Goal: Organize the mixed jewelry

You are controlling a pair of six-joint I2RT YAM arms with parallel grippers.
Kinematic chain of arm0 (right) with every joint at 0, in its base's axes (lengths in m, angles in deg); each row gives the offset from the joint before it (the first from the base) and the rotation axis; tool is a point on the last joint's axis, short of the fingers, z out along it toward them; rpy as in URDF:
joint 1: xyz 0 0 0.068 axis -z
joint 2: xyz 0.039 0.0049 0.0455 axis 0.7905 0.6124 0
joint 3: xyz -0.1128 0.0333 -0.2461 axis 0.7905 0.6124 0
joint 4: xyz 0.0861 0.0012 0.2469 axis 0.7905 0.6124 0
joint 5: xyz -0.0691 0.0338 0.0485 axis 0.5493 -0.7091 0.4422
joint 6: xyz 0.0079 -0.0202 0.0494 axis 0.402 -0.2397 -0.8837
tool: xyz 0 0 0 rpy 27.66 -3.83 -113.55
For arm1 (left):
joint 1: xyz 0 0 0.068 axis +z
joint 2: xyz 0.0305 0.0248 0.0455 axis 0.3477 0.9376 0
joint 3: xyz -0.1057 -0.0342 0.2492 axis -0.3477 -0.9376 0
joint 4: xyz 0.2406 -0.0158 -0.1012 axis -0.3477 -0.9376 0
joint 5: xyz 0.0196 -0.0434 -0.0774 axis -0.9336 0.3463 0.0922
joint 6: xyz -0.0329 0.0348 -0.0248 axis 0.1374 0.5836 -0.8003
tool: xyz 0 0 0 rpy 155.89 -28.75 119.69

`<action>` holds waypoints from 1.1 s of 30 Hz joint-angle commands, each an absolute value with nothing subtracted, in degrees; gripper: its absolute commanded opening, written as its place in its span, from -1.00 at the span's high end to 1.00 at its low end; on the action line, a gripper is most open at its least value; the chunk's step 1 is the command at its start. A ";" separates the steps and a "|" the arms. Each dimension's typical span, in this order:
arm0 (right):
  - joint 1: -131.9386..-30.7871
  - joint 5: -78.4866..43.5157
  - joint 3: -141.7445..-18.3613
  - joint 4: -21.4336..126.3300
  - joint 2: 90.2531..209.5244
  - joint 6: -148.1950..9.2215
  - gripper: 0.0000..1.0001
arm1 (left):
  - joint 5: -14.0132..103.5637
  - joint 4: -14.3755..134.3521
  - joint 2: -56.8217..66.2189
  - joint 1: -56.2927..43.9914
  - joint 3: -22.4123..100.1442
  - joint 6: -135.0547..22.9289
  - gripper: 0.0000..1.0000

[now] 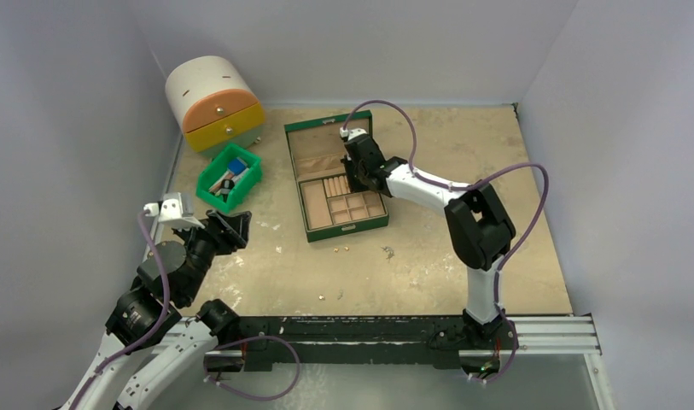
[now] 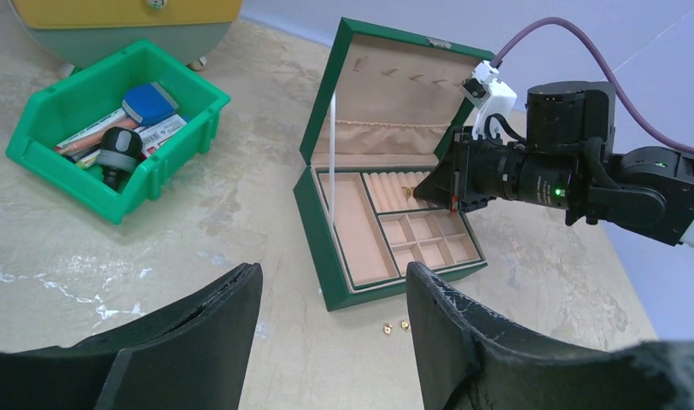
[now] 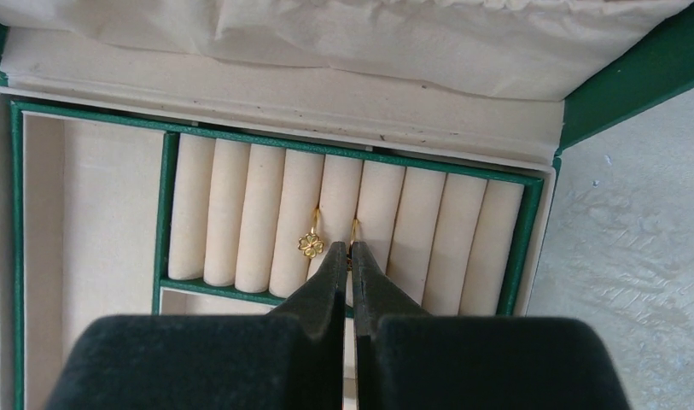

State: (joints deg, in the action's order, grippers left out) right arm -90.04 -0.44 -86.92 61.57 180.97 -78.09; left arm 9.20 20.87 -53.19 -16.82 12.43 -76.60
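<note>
Evidently the thin gold hook [image 3: 354,225] sat right at the tips of the right jaws, which were clenched tight on it. It was over a groove of the ring rolls [image 3: 241,213] in the green jewelry box [image 3: 536,231], just beside a gold clover charm [image 3: 310,245] already tucked between two rolls. The likely trouble was that so fine a wire could slip or twist out of the pinch, or spring off the soft rolls on release instead of seating. A sideways nudge of the tips could also drag the clover charm out of its slot. Other pieces lay loose on the bench [image 1: 411,282] in front of the box, among them gold studs [image 2: 386,326] and a silver bit [image 1: 387,251], easy to scatter with a careless sweep. The right arm [image 1: 428,184] reached long and low across the bench, wrist pitched down into the box's rear tray. The left jaws hung released and empty near the bench's left edge, apart from the box.
</note>
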 commanded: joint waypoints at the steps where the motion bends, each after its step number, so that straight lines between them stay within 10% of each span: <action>1: -89.72 0.06 -87.14 59.89 181.52 -79.19 1.00 | 8.48 22.99 -52.27 -16.92 12.31 -76.91 -0.25; 33: -88.99 2.74 -84.84 61.91 178.82 -80.92 0.85 | 8.39 22.99 -52.86 -16.91 12.13 -77.09 -0.25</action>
State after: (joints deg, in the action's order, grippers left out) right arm -89.73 0.11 -86.28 57.79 182.21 -79.99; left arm 8.96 20.87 -52.86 -16.82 12.43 -76.82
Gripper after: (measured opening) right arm 0.029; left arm 0.626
